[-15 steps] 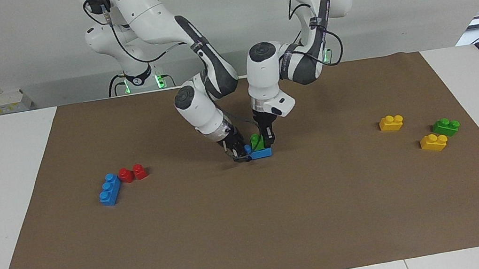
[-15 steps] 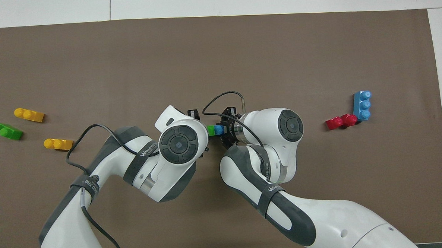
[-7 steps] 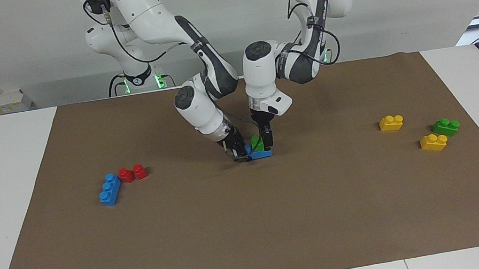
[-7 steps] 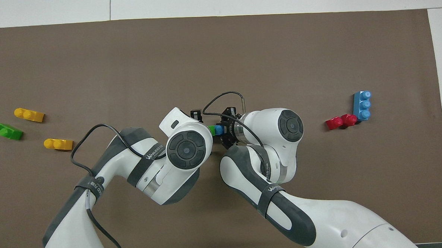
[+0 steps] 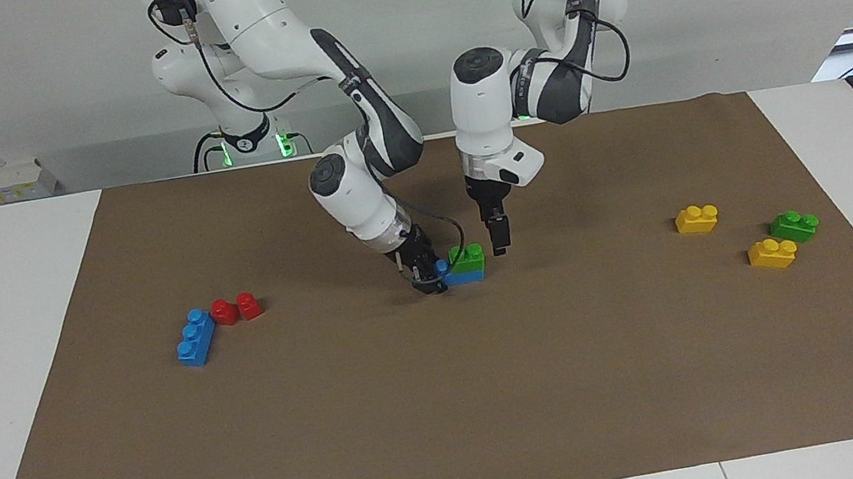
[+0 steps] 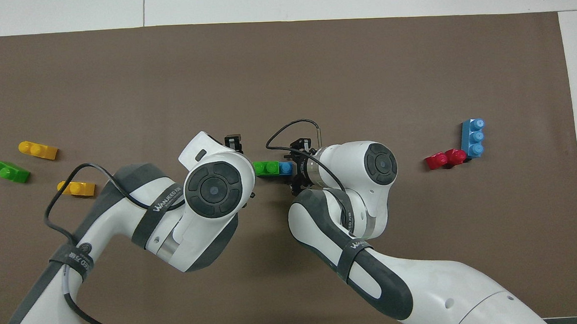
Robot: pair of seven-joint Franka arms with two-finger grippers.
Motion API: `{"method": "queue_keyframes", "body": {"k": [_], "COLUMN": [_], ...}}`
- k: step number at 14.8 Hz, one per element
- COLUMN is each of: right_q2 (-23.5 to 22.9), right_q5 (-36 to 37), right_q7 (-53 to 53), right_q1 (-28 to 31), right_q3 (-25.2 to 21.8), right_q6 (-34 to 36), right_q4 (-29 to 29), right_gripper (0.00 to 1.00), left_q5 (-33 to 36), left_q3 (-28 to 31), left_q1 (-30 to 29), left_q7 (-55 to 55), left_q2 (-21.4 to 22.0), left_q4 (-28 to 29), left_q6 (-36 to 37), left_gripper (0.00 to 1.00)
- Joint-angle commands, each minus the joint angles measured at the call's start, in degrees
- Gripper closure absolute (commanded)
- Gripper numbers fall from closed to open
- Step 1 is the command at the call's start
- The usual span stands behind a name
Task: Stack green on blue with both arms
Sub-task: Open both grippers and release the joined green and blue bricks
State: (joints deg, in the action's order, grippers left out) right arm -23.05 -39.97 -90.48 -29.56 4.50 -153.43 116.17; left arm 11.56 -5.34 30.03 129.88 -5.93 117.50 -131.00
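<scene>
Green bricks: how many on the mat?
2. One green brick sits on the blue brick mid-mat, at the right gripper. The other green brick lies toward the left arm's end, among the yellow bricks. None seems hidden.

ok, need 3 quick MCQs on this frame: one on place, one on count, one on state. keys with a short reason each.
1. Where is the stacked green brick?
A. on the blue brick at mid-mat
B. between the red bricks
C. in the left gripper

2. How many yellow bricks are on the mat?
A. one
B. two
C. four

3. What is the right gripper doing?
A. hovering high over the yellow bricks
B. holding a red brick
C. low at the stacked blue brick's end

Key:
1 A: the green brick sits on the blue brick, with the left gripper apart beside it.
2 B: two yellow bricks show.
3 C: the right gripper is at the blue brick's end.
</scene>
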Motion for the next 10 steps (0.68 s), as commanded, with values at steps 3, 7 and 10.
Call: {"method": "queue_keyframes", "body": {"k": [3, 7, 10], "right_q2": [0.46, 2.91, 6.25], "right_q5": [-1.96, -1.87, -1.26], "right_q7": [1.18, 2.23, 8.81], "right_q1": [3.01, 8.27, 13.02], "right_q3": [0.25, -0.02, -0.11], "right_q6": [1.72, 8.04, 12.79], "right_q4": [0.99, 1.07, 0.90], "right_gripper": [0.07, 0.04, 0.01], "left_q5": [0.83, 0.48, 0.39], "left_q3": [-0.20, -0.29, -0.20], "left_q1": [-3.66, -6.91, -9.46], "left_q7": [-5.42, -10.43, -14.82], "left_q2": [3.38, 5.31, 5.84], "left_q4": [-0.78, -1.22, -2.27], "left_q6": [5.92, 7.78, 9.44], "left_gripper": [0.00, 0.00, 0.00]}}
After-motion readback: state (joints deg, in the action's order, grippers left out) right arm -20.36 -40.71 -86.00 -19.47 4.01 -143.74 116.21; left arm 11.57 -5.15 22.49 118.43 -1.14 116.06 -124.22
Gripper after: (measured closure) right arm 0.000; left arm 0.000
